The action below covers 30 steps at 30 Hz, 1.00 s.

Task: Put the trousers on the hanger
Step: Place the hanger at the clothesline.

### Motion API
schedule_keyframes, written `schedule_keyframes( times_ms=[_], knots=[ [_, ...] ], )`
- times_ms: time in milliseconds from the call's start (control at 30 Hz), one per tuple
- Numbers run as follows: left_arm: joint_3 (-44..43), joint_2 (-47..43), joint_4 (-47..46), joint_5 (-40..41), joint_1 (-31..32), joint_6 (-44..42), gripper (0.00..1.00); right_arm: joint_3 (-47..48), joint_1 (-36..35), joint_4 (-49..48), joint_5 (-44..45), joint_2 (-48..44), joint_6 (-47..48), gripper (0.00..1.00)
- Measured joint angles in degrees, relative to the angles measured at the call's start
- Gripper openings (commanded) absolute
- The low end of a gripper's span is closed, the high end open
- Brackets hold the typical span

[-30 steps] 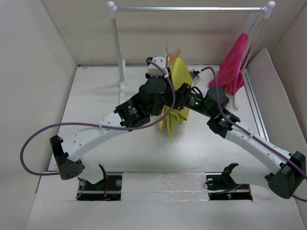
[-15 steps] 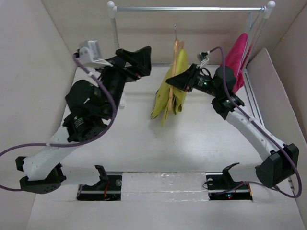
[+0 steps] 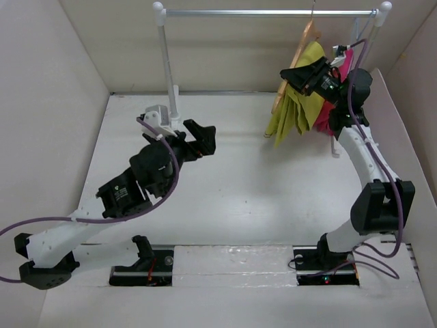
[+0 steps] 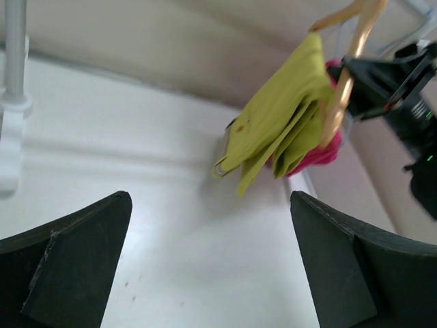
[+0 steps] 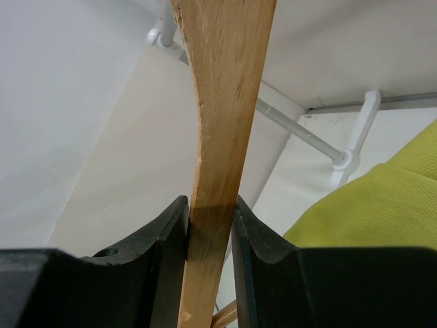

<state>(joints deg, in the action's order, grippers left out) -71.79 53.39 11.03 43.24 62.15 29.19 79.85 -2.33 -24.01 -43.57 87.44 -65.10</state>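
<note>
- Yellow-green trousers (image 3: 297, 113) hang folded over the wooden hanger (image 3: 304, 37), high at the far right, just beside the pink garment (image 3: 345, 65) and below the rail (image 3: 259, 12).
- Right hand (image 3: 307, 74) is clenched on the hanger's wooden arm.
- Left hand (image 3: 203, 139) hovers over the tabletop (image 3: 239, 191), well apart from the trousers, fingers spread and released.

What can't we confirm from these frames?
Top external: whether the hanger hook sits on the rail; hook too thin.
Right wrist: hook cut off by the top edge; the right hand and hanger fill the view.
All views: how the trousers wrap the hanger bar; their own folds hide it.
Left wrist: pink garment mostly behind the trousers.
</note>
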Motion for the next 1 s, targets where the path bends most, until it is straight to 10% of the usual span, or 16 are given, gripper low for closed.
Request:
schedule_keyframes(
  times_ms=[700, 867, 1000],
  knots=[
    [8.83, -0.35, 7.93, -3.34, 0.0, 11.02, 0.99, 2.32, 11.96, -7.96, -6.82, 10.93, -6.86, 0.0],
    [8.83, 2.08, 8.28, -3.61, 0.0, 10.95, 0.99, -0.59, 12.79, -9.88, -7.37, 10.84, -5.53, 0.64],
    [8.22, 7.26, 9.42, -5.79, 0.0, 10.67, 0.99, -1.18, 13.2, -7.85, -7.37, 9.2, -0.07, 0.72]
  ],
)
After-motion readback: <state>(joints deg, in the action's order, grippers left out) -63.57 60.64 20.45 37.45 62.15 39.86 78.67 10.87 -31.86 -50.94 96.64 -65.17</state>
